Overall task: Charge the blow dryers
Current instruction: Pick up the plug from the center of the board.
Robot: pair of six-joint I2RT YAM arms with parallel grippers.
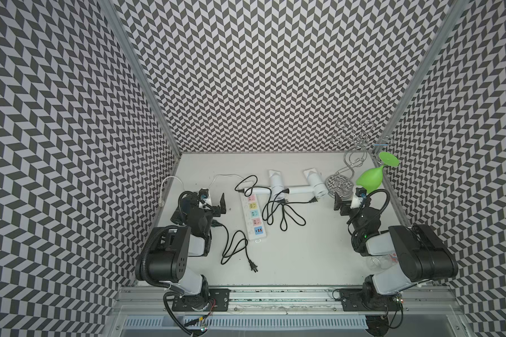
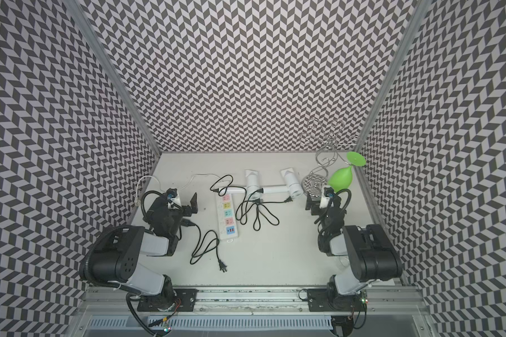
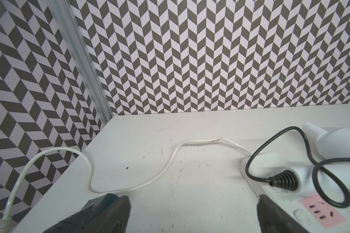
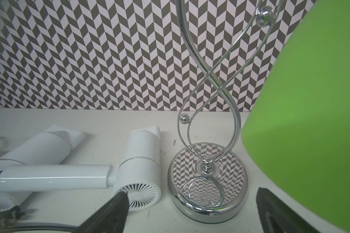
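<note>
Two white blow dryers (image 1: 276,183) (image 1: 314,183) lie side by side at the back middle of the table, handles pointing left; both top views and the right wrist view (image 4: 139,161) show them. Their black cords (image 1: 281,213) tangle in front. A third black cord with a plug (image 1: 253,267) runs out from under my left arm. The white power strip (image 1: 253,216) lies between the arms. My left gripper (image 1: 219,205) (image 3: 192,201) stands open over bare table left of the strip. My right gripper (image 1: 341,204) (image 4: 192,198) is open, right of the dryers, holding nothing.
A chrome wire stand (image 1: 341,182) (image 4: 207,181) sits at the back right, directly before my right gripper, with a green goblet (image 1: 370,178) hanging upside down from it. The strip's white cable (image 3: 129,187) loops toward the left wall. A clear bottle (image 1: 380,262) lies under my right arm.
</note>
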